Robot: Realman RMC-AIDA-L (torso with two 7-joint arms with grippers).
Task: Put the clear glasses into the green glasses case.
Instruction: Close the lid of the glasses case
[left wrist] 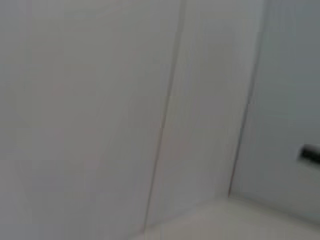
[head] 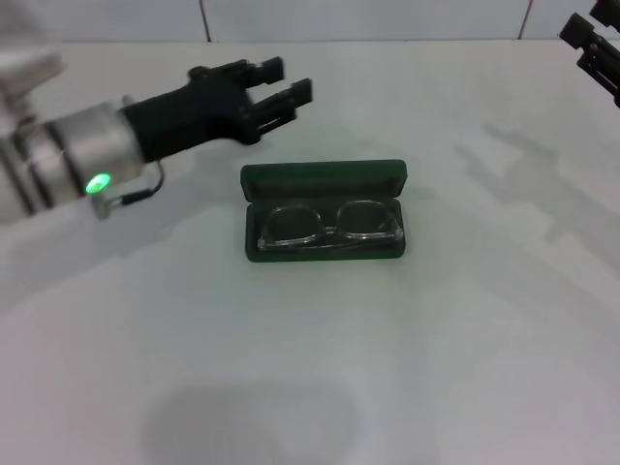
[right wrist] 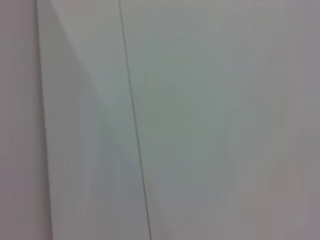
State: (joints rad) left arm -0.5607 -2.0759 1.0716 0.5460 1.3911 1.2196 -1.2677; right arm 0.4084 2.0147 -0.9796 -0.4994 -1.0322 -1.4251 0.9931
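The green glasses case [head: 323,180] lies open in the middle of the white table, its lid tipped back toward the far side. Inside its tray lie the clear glasses [head: 329,229], folded, lenses side by side. My left gripper [head: 287,91] hovers above the table behind and to the left of the case, open, with nothing between its black fingers. My right gripper [head: 593,50] is parked at the far right edge of the head view. Both wrist views show mostly pale wall panels.
White table [head: 310,368] all around the case, with a tiled wall behind it. A small dark object [left wrist: 310,154] shows at the edge of the left wrist view.
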